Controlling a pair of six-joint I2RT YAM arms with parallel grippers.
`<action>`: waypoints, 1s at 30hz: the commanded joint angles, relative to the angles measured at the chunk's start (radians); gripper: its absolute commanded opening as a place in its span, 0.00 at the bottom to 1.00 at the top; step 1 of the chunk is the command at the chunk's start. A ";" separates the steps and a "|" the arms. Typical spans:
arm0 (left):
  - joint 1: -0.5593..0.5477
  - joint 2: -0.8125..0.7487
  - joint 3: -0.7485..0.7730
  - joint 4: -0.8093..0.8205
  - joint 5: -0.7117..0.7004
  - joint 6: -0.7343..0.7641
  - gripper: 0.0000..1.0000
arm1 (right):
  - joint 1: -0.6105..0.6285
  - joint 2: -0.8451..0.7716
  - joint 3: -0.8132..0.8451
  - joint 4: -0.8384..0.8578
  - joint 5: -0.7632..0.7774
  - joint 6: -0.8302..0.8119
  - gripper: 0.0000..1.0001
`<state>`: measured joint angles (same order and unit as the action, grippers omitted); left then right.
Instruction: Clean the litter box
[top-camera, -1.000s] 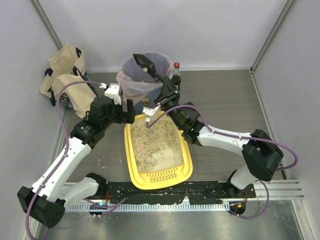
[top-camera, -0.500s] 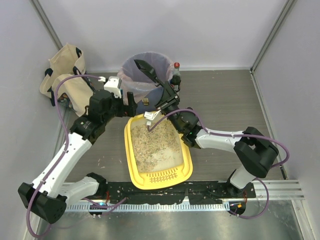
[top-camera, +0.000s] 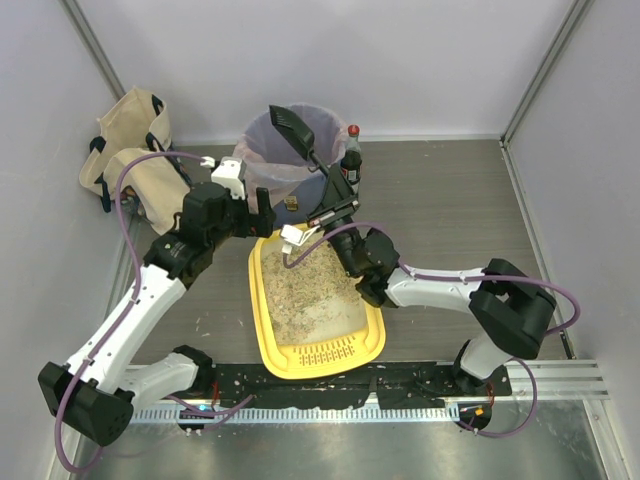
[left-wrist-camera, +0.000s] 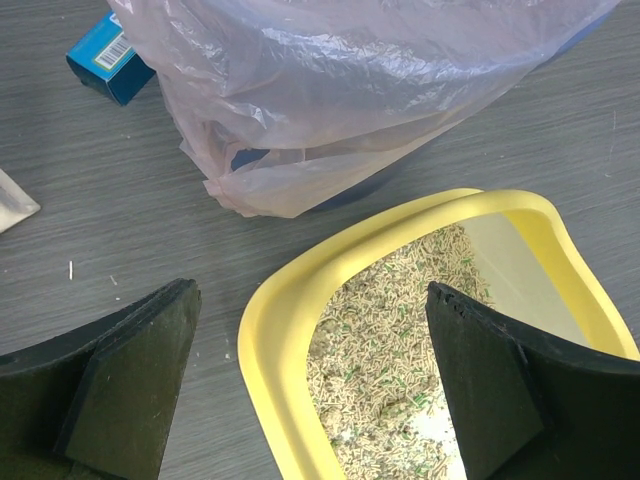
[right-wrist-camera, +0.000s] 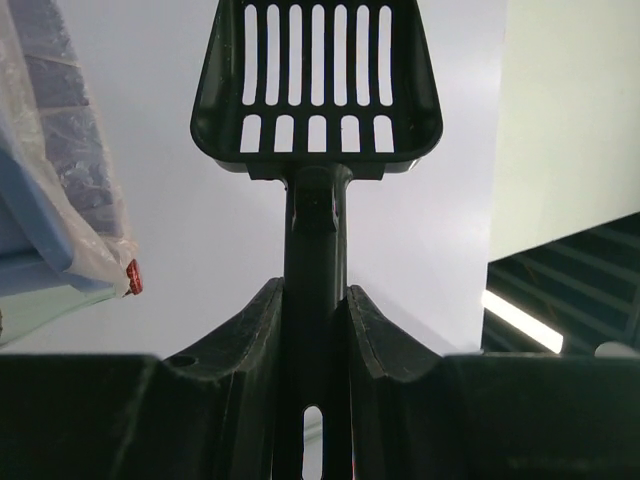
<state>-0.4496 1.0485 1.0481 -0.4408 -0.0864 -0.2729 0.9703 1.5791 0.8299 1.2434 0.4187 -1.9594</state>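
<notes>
Top external view: the right end effector (top-camera: 328, 200) grips the scoop (top-camera: 290, 125) above the bin (top-camera: 255, 160); the left end effector (top-camera: 257, 218) is wide open. The litter box (top-camera: 262, 300) lies just nearer. Best to tip slowly, over the bin.

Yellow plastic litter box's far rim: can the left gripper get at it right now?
Probably yes. The left gripper hangs open above the far rim of the yellow plastic litter box with nothing between; the plastic-lined round bin sits just beyond.

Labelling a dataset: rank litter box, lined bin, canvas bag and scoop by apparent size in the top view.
1. litter box
2. canvas bag and lined bin, too alike to rank
3. scoop, though raised toward the camera
</notes>
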 joint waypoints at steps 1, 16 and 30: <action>-0.001 -0.027 0.009 0.022 -0.018 0.014 1.00 | 0.050 -0.057 0.066 0.227 0.123 0.092 0.01; -0.006 -0.008 0.010 0.014 -0.042 0.023 1.00 | 0.562 -0.332 0.012 -0.614 1.058 0.998 0.01; -0.011 -0.002 0.007 0.016 -0.027 0.017 1.00 | 0.631 -0.482 0.475 -2.183 0.365 2.563 0.01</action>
<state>-0.4564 1.0454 1.0481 -0.4461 -0.1062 -0.2604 1.6005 1.1275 1.2324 -0.6930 0.9501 0.2630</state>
